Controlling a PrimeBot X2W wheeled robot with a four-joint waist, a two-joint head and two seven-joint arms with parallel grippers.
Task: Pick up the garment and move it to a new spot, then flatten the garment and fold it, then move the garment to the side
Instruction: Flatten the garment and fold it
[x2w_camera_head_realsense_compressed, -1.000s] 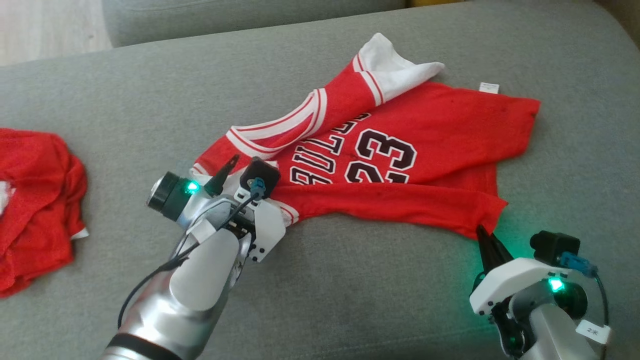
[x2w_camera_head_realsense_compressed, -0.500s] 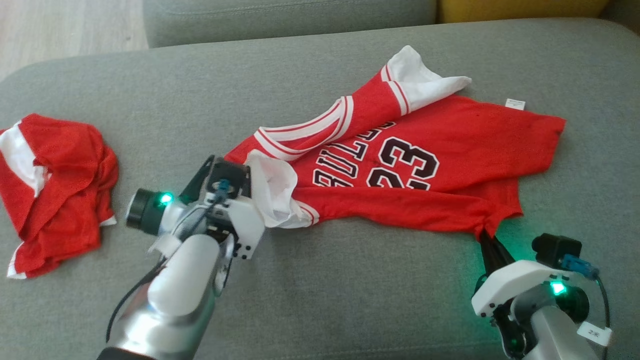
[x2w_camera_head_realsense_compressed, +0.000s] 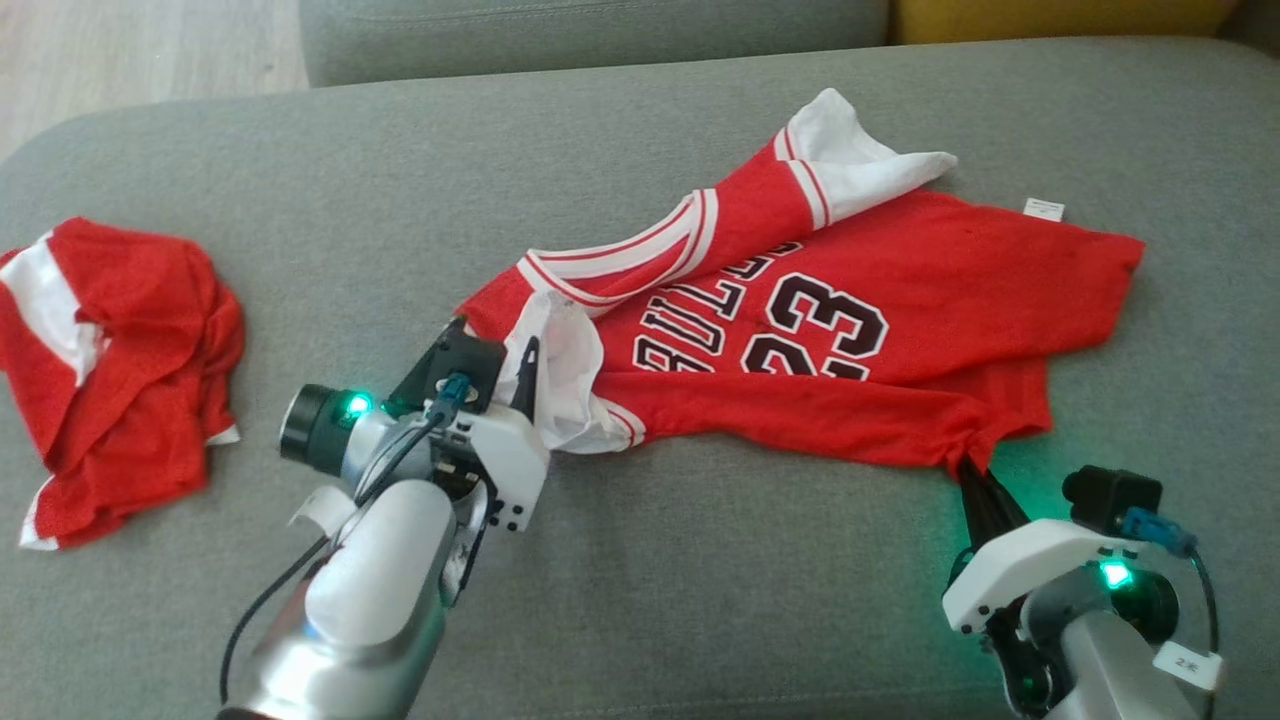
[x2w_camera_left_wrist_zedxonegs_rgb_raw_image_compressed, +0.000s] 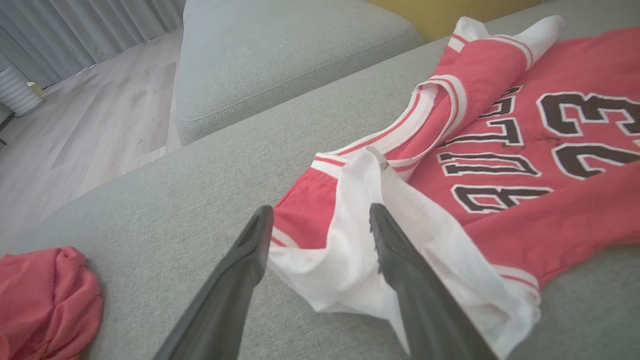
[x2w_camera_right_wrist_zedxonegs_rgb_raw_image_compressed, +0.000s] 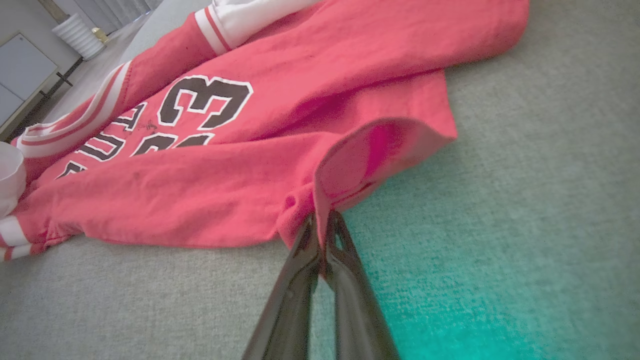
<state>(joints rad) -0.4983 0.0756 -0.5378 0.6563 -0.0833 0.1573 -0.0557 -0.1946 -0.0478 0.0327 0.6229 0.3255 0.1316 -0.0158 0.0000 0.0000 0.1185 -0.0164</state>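
R gripper (x2w_camera_head_realsense_compressed: 968, 466): near right of the sofa seat (x2w_camera_head_realsense_compressed: 700, 600); jaws pressed tight together, pinching the garment's near-right hem corner, cloth bunched at the tips; green lamp glow on the upholstery beside it.
L gripper (x2w_camera_left_wrist_zedxonegs_rgb_raw_image_compressed: 320, 212): near left-centre, forearm coming in from the near edge; jaws spread wide, nothing clamped; the two fingers (x2w_camera_left_wrist_zedxonegs_rgb_raw_image_compressed: 240, 270) sit either side of the white flap.
White flap (x2w_camera_left_wrist_zedxonegs_rgb_raw_image_compressed: 350, 250): left end of the garment, inside turned out, rumpled and partly raised; one finger lies over it; can't tell if it presses down.
Garment (x2w_camera_head_realsense_compressed: 850, 300): red jersey w/ black "BULLS 23" print, mid seat, centre to right; spread lengthwise L-R, not flat; near edge doubled over in a long fold, far edge rolled w/ red-white striped trim.
Far tip of garment: white lining poking out at the top, centre-right.
Tag (x2w_camera_head_realsense_compressed: 1044, 208): small white label at the jersey's far-right edge.
2nd red item (x2w_camera_head_realsense_compressed: 110, 370): crumpled red-white cloth, far left of the seat, well apart from the jersey & both arms.
Back cushion (x2w_camera_head_realsense_compressed: 600, 30): grey, beyond the seat.
Yellow cushion (x2w_camera_head_realsense_compressed: 1060, 15): far right, partly cut off.
Floor (x2w_camera_head_realsense_compressed: 130, 50): pale wood, far left.
Curtain (x2w_camera_left_wrist_zedxonegs_rgb_raw_image_compressed: 75, 35): grey, beyond the floor.
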